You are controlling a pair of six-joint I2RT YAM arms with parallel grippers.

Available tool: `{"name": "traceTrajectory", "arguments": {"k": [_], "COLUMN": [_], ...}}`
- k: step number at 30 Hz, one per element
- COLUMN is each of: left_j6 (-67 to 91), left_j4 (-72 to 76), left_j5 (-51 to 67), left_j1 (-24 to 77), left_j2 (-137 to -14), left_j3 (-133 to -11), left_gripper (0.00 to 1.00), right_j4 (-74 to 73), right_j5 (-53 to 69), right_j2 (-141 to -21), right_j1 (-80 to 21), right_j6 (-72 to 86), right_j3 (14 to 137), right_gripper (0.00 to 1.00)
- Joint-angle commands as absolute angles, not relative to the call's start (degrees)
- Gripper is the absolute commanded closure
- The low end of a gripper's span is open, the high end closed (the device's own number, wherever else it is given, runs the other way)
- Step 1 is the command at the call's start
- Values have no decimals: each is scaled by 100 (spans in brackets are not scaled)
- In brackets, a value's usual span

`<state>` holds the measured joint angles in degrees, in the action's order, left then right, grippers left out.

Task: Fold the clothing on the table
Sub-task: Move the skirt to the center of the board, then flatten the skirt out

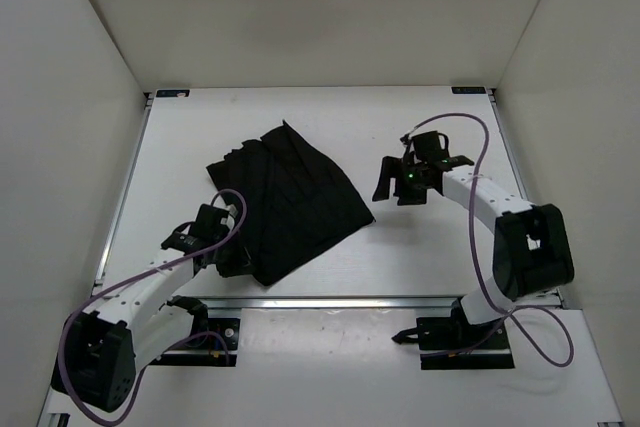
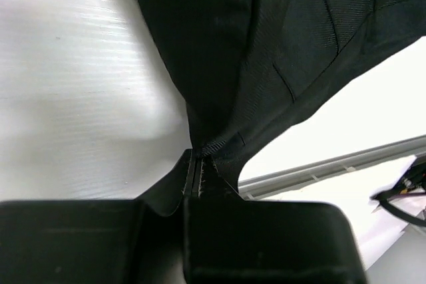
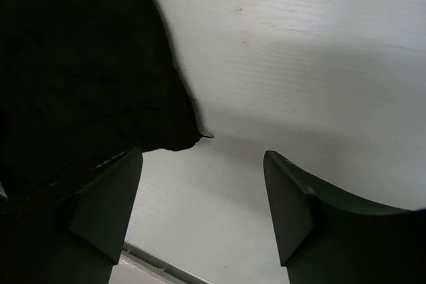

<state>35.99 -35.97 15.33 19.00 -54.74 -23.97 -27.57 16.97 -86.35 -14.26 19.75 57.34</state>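
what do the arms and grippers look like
The left arm and right arm have white shells with black joints and bases. A purple cable loops along each. The left gripper and right gripper are black, with blocky fingers.

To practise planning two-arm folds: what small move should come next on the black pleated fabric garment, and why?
Probably slide the open right gripper onto the nearest corner of the black pleated fabric garment: the left gripper pinches one edge, while only bare white table lies between the right's fingers.
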Motion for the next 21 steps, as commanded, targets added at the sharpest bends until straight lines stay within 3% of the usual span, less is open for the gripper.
{"name": "traceTrajectory", "arguments": {"k": [1,9,10,11,12,13,17,21], "left_j6": [3630,3753,3753,3744,3779,3814,3937,4077], "left_j4": [-3516,-3480,-3524,-3533,-3507,-3542,-3498,-3577], "left_j5": [1415,1354,1336,1336,1327,1292,1318,977], "left_j1": [1836,1934,1916,1907,1872,1872,1627,1355], "left_j2": [-5414,-5458,-5467,-5423,-5414,-5336,-5457,-6080], "left_j3": [-2338,-2311,-2303,-2311,-2312,-2320,-2731,-4372], "left_gripper": [100,100,100,100,100,100,100,100], "right_j4": [-2338,-2048,-2100,-2127,-2223,-2372,-2838,-3234], "right_j5": [1924,1961,1969,1943,1908,1907,1583,1372], "right_j2": [-8990,-9755,-9869,-9992,-10045,-10150,-9942,-9186], "right_j1": [-1757,-2206,-2232,-2302,-2294,-2285,-2408,-2312], "right_j6": [2110,2180,2119,2118,2057,2004,1899,1820], "right_j3": [5836,5897,5984,6055,6099,6213,6670,7205], "right_gripper": [30,32,46,53,70,99,100,100]}}
